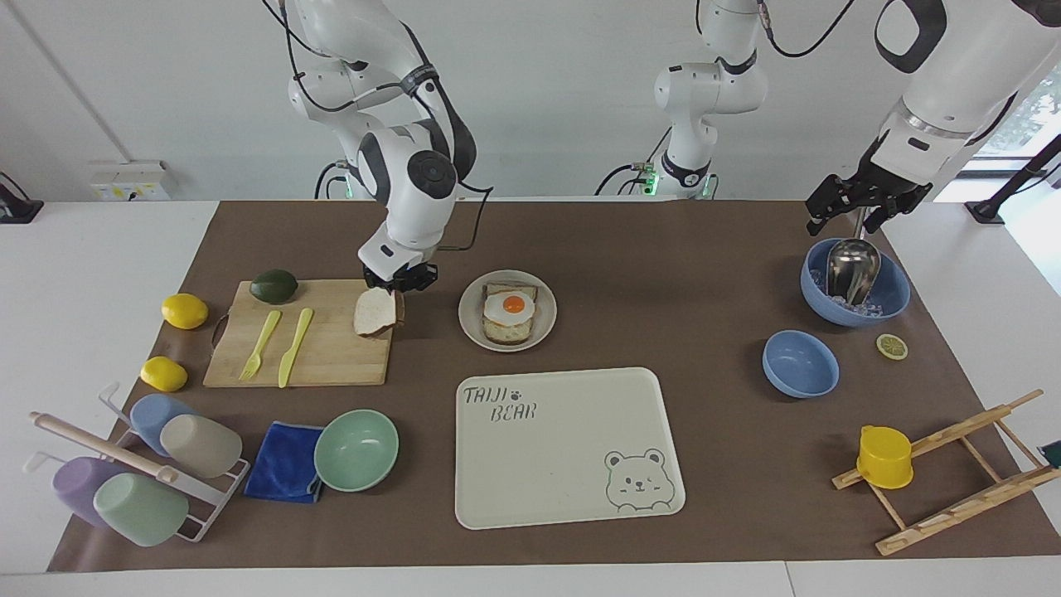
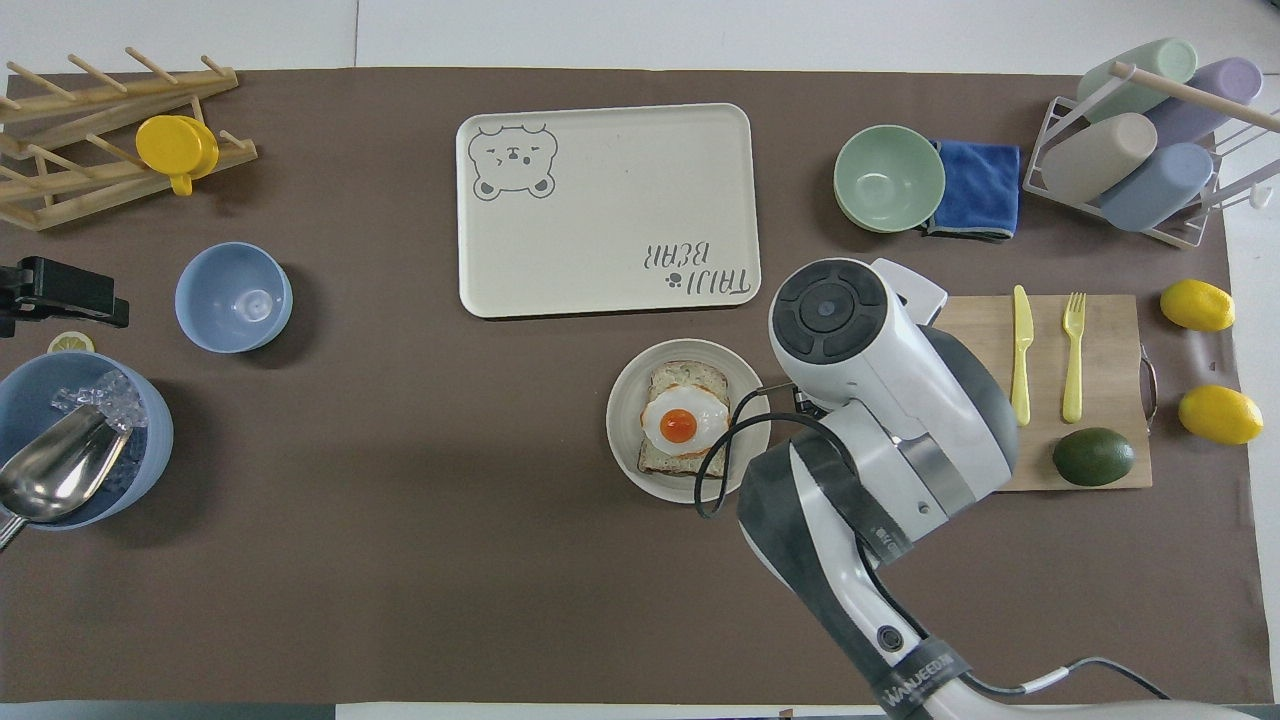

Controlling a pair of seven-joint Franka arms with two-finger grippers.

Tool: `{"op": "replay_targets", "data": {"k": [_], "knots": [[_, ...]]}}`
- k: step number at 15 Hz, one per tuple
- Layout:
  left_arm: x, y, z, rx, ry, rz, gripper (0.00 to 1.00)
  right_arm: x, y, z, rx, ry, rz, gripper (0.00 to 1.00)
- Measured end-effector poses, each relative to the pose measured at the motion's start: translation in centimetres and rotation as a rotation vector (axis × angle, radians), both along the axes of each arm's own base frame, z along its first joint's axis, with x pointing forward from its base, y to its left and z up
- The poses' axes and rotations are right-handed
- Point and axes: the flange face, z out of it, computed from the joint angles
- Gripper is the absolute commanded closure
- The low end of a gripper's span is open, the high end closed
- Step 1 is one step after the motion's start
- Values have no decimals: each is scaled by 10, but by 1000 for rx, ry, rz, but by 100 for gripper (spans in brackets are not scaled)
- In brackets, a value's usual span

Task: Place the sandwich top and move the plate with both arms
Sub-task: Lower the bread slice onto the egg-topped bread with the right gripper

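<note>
My right gripper [image 1: 401, 282] is shut on the sandwich top [image 1: 377, 313], a pale speckled bread slice with brown crust. The slice hangs tilted, lifted over the end of the wooden cutting board [image 1: 323, 356] nearest the plate. In the overhead view the right arm [image 2: 860, 360] hides the slice. The plate [image 1: 547, 319] is round and pale and holds an egg-topped toast slice [image 1: 510, 313]; it also shows in the overhead view [image 2: 625, 420]. My left gripper [image 1: 844, 222] waits open and empty above a blue bowl with a metal scoop [image 1: 854, 282].
The cutting board holds a yellow knife, a fork and an avocado [image 1: 273, 286]. The cream bear tray [image 1: 572, 448] lies farther from the robots than the plate. A mint green bowl [image 1: 356, 449], a blue cloth, a cup rack, two lemons, a small blue bowl [image 1: 800, 363] and a wooden rack stand around.
</note>
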Motion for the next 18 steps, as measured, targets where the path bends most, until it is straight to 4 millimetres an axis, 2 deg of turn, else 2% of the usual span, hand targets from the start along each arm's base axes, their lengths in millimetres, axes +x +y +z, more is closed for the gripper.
{"op": "replay_targets", "data": {"k": [3,6,10,13,18], "knots": [[-1,0,-3,0,7,0,0,-16,61,17,26,-33,2,100],[-2,0,-6,0,12,0,0,-39,106,5,48,-43,-59,100],[-6,0,-8,-1,17,0,0,-47,131,-19,50,-57,-81,100],[-7,1,-7,-1,15,0,0,-46,140,-35,53,-67,-89,100],[-7,1,-7,-1,15,0,0,-44,142,-35,63,-78,-88,100]]}}
